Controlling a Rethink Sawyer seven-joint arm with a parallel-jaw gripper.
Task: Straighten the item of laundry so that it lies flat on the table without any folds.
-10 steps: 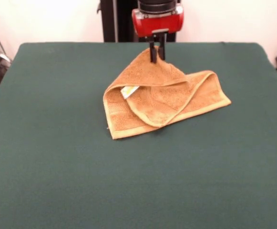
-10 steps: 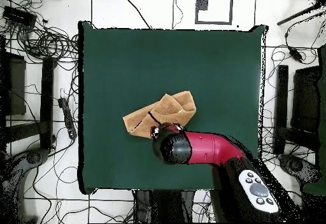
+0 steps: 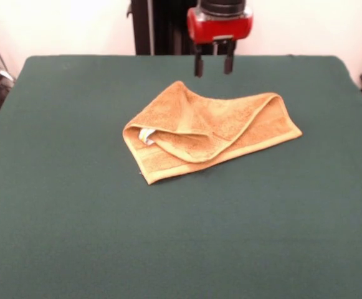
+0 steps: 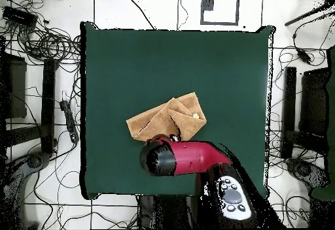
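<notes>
The orange-tan towel [image 3: 209, 129] lies crumpled on the dark green table [image 3: 181, 237], near the far middle. One layer is folded over another, with a small white label [image 3: 146, 135] showing at its left fold. In the overhead view the towel [image 4: 167, 118] sits just above the red arm. My gripper [image 3: 212, 65] hangs open and empty above the towel's far edge, clear of the cloth. In the overhead view the arm [image 4: 186, 157] hides the gripper.
The robot's black pedestal [image 3: 149, 28] stands behind the far table edge. Cables and stands [image 4: 39, 44] lie on the floor around the table. A grey control panel [image 4: 233, 198] sits on the robot's arm.
The gripper has let go of the towel's peak, opened, and moved a little to the right. The lifted towel corner has dropped and the cloth has settled lower.
</notes>
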